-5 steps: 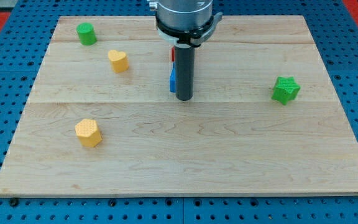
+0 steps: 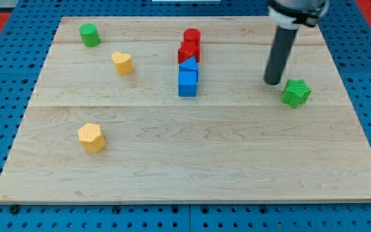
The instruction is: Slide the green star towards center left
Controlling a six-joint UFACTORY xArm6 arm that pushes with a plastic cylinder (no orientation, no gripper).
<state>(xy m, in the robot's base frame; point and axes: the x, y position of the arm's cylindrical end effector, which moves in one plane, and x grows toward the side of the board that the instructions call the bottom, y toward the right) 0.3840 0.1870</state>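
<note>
The green star point(image 2: 296, 93) lies at the view's right, about mid-height on the wooden board point(image 2: 192, 161). My tip point(image 2: 274, 82) stands just to its upper left, a small gap away, not touching it. The rod rises from there toward the view's top right.
A red cylinder point(image 2: 192, 36) and a red block point(image 2: 187, 52) sit above two blue blocks point(image 2: 187, 84) near top centre. A green cylinder point(image 2: 89, 35) is at top left, a yellow heart-like block point(image 2: 122, 63) below it, and a yellow hexagon point(image 2: 91, 137) at lower left.
My tip has moved from the board's centre, in front of the red and blue blocks, to the right beside the green star. No block has moved.
</note>
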